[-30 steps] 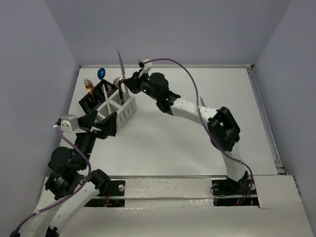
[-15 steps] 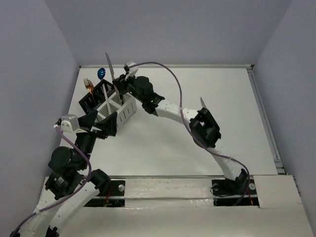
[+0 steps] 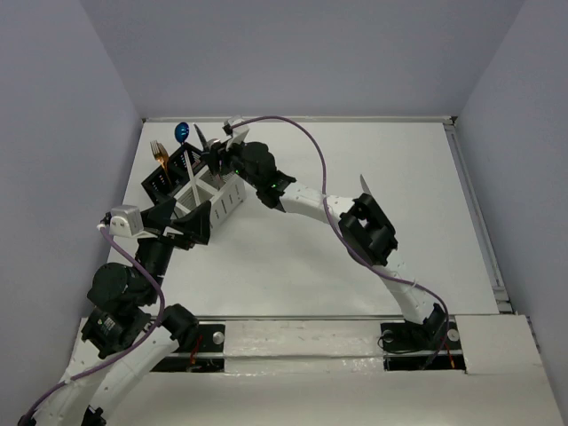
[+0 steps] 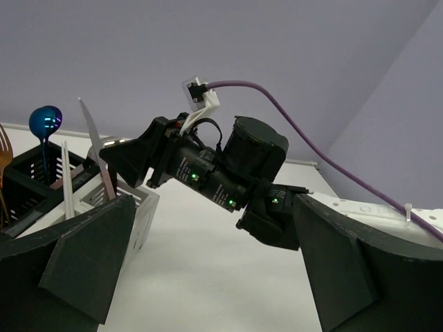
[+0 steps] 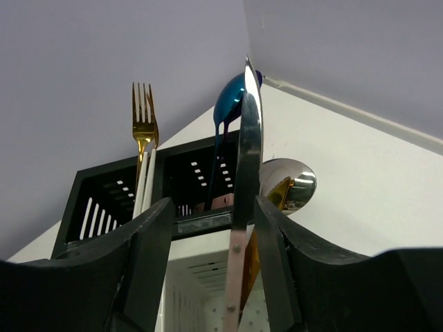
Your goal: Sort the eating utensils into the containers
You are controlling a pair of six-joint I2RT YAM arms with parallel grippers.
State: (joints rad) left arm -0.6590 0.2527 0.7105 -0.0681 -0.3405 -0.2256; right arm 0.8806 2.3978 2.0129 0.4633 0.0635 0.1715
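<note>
Utensils already sorted, a gold fork and a blue spoon, stand in the black caddy at far left. Beside it the left gripper hangs wide open and empty before the white caddy. Over that caddy the knife stands blade-up between the right gripper's parted fingers, loose against one. It could topple out or catch on a rising finger.

The tabletop reads white on my feed, and the walls are a pale lilac-grey. The black caddy has pale slots; the white caddy is dotted with small perforations. I see a gold fork, a glossy blue spoon, white chopsticks, a mirror-silver knife that turns pinkish lower down, and a silver spoon with a gold reflection. The right claw and left claw are matte black, and the cable is purple.
</note>
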